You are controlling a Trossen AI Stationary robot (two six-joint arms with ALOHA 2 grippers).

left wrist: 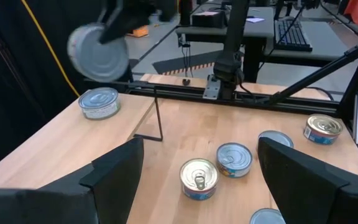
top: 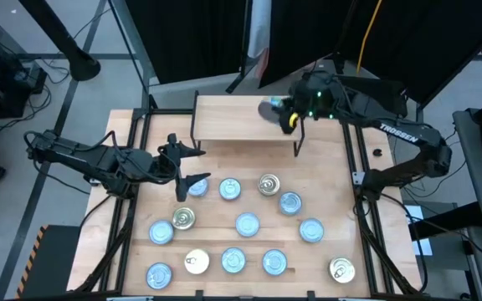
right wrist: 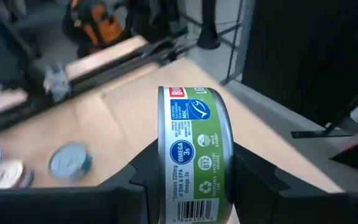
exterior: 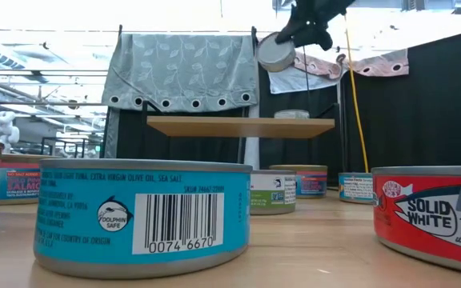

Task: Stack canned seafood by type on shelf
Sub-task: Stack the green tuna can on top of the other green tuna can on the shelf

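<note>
The shelf (top: 241,119) stands at the table's far middle, and one tin (left wrist: 98,102) sits flat on its right part. Above that end my right gripper (top: 284,117) is shut on a green-sided tin (right wrist: 194,155), which also shows in the low view as the held tin (exterior: 277,52), well above the shelf top (exterior: 238,126). Several more tins of canned seafood (top: 248,224) lie flat on the table nearer the front. My left gripper (left wrist: 199,146) hovers open over the table's left part, with nothing between its fingers. My right gripper pinches the green-sided tin by its two flat faces, one finger (right wrist: 135,180) on each, so the labelled side wall (right wrist: 194,124) faces the wrist camera. The fingers come from the table's right, slanting down. The tin stands on edge, lifted clear above the shelf.
Blue-lidded and gold-lidded tins (top: 268,184) are spread over the near half of the table, one (top: 341,269) near the front right corner. The shelf's thin black legs (left wrist: 157,118) stand on the table. Black rails (top: 358,167) run along both table sides.
</note>
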